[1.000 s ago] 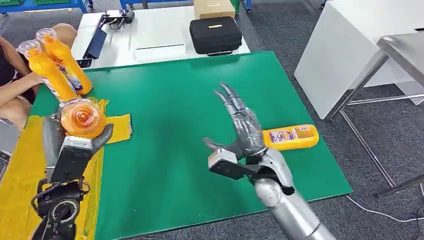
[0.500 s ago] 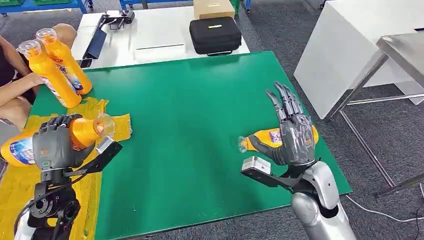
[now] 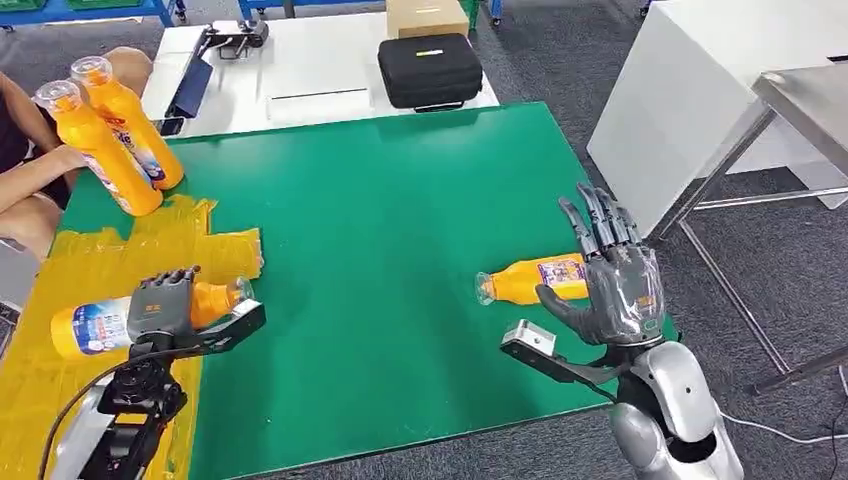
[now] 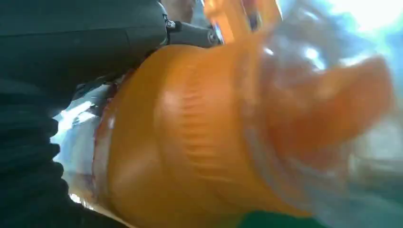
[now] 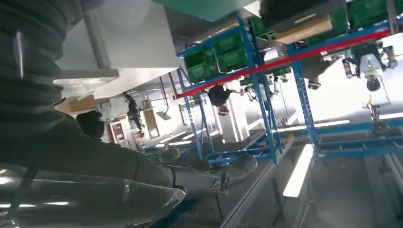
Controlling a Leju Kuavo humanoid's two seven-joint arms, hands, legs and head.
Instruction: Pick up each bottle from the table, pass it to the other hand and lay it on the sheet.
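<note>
Orange plastic with a blue-and-white label and a clear cap: that is the bottle [image 3: 120, 318] our left hand [image 3: 160, 305] grips around its middle, lying on its side over the yellow sheet [image 3: 60, 270] at the near left of the green table [image 3: 380, 200], cap pointing toward the table's centre. From our left wrist the same bottle [image 4: 199, 137] looms as a blurred, ribbed orange shoulder under a see-through cap. At the table's right edge a second orange bottle [image 3: 530, 280] lies flat on the green, its clear cap toward the middle, its label partly hidden behind our right hand [image 3: 615, 285]. That hand is open, fingers spread and holding nothing; we cannot tell whether it touches the bottle. At the far left corner two more orange bottles [image 3: 105, 135] stand upright at the sheet's far end. Beyond the green surface a black case [image 3: 430, 68] sits on a white table [image 3: 300, 70].
</note>
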